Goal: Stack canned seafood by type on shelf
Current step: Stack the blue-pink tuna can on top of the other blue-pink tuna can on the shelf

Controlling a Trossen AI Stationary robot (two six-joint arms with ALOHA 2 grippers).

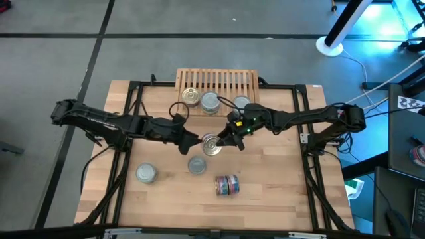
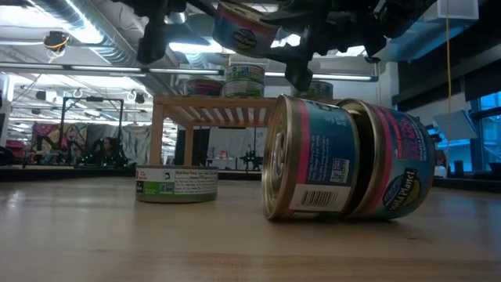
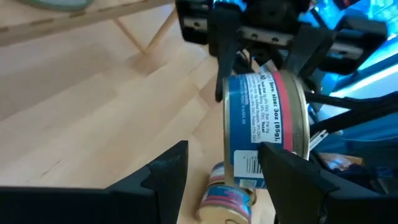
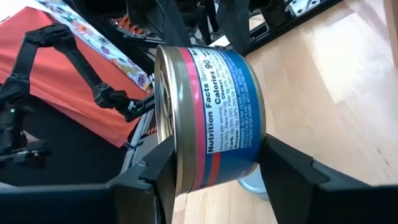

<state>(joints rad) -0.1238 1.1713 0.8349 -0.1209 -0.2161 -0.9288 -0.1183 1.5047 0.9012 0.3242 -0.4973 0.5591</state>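
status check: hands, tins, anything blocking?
Right hand clamps blue-red tin above mid-table. Left hand open beside it. Four tins on shelf. Nothing blocking.

There was one wooden shelf [image 1: 217, 83] in the upper middle of the high view, and four tins [image 1: 210, 101] stood on it. One blue-red tin [image 1: 212, 145] was in the middle of the frame, between the two grippers. On the table, in the lower part of the frame, two short grey tins [image 1: 146, 173] lay flat. Just right of them, two blue-red tins [image 1: 227, 185] lay on their sides, touching each other. Together this made nine tins. There were two arms, one on each side of the frame.
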